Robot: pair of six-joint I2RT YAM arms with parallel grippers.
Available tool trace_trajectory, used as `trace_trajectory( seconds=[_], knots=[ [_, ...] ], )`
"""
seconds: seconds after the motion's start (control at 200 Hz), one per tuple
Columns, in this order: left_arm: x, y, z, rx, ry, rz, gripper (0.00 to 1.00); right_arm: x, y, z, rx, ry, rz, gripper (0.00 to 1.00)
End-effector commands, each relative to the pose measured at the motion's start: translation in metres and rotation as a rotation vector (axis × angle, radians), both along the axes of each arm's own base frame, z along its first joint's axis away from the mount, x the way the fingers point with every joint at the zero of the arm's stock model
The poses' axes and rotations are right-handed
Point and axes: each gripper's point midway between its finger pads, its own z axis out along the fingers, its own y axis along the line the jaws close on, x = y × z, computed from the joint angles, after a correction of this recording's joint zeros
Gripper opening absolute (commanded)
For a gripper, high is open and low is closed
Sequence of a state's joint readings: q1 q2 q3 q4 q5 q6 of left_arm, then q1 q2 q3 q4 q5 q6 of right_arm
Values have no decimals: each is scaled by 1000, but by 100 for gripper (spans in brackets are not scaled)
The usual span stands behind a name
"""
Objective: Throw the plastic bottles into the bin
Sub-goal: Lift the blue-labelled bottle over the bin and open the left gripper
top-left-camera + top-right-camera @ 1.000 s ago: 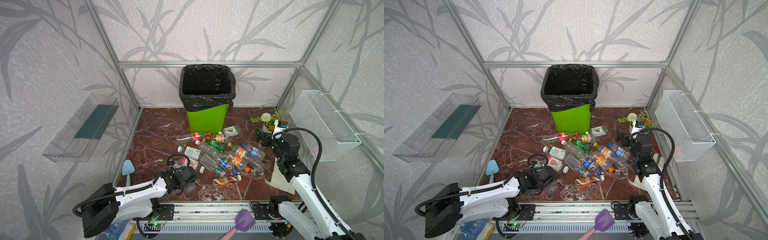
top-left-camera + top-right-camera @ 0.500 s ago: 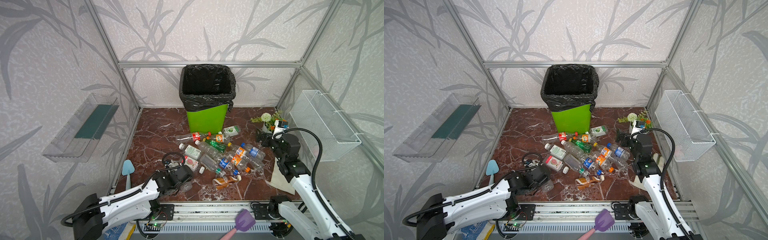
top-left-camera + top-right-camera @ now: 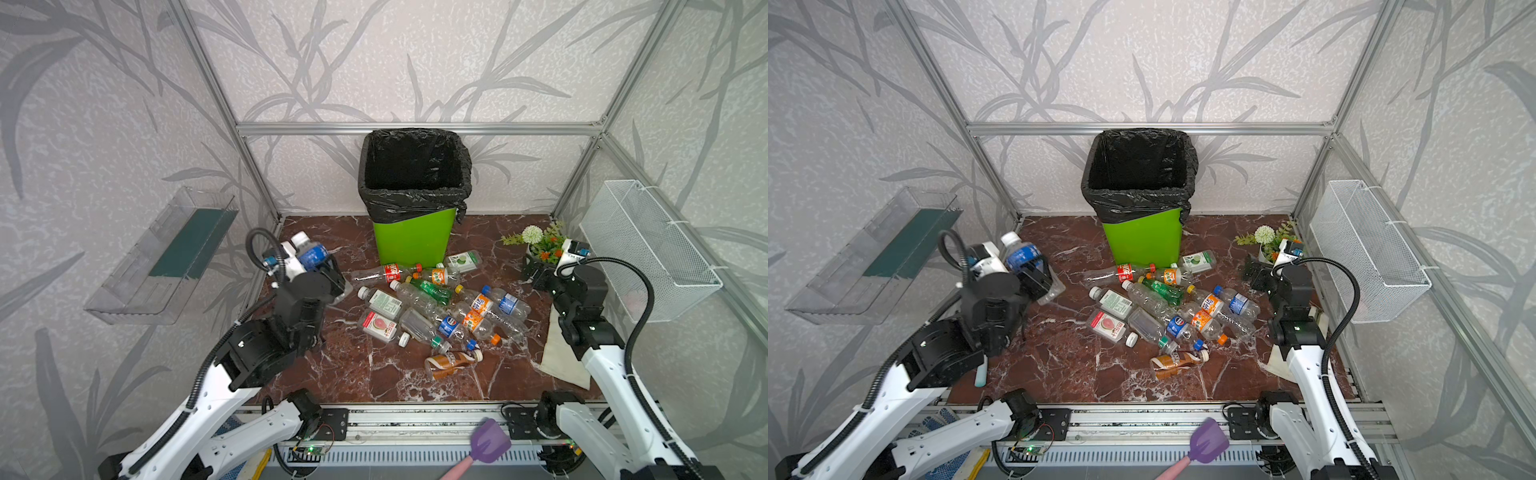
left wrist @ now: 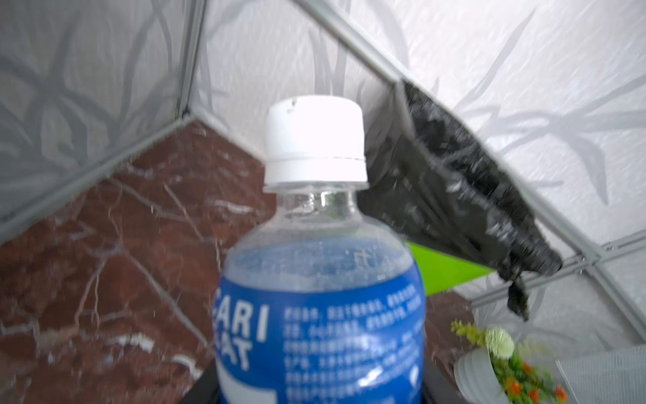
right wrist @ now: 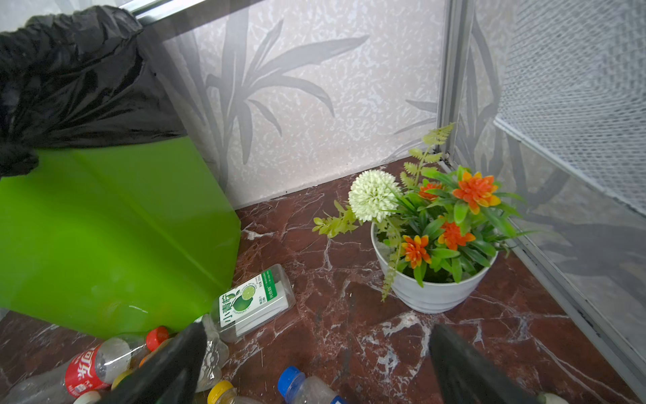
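Spatula (image 3: 489,441), purple with a pink handle, lay nearest you by the front rail. Past it, on the dark red marble surface (image 3: 353,374), a crushed brown bottle (image 3: 451,361) lay on its side at the near edge of the heap. To the right, a pale cloth (image 3: 561,357) lay partly under your right arm.

You had the left hand (image 3: 322,270) raised off the surface on the left side, closed around a blue-labelled bottle (image 3: 311,254). In the left wrist view its white cap pointed away from the hand.

The other bottles (image 3: 436,307) lay on their sides in a loose heap at mid-surface, many of them touching. Among them were a green one (image 3: 430,287) and a red-labelled one (image 3: 384,272).

You had the right hand (image 3: 536,274) raised on the right, its fingers spread wide with nothing between them, just beside the potted flowers (image 3: 542,249).

Behind the heap stood the bin (image 3: 411,245), lime green with a black bag folded over its rim, upright near the back wall. A square bottle (image 3: 463,261) with a green and white label lay just beside its base.

A clear tray (image 3: 166,253) hung on the left wall and a wire basket (image 3: 648,249) on the right wall.
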State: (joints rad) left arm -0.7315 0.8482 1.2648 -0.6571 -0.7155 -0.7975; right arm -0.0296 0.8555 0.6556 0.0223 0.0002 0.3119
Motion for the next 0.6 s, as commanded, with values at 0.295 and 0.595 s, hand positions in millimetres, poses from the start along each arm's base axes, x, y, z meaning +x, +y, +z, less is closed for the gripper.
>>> trace_trajectory(
  seconds=[0.295,0.595],
  knots=[
    [222,-147,113,174,-93,-449,73,11,28,14,126,-42,173,100],
    [197,-131,156,257,-334,-389,99,-1,22,3,107,63,140,99]
  ],
)
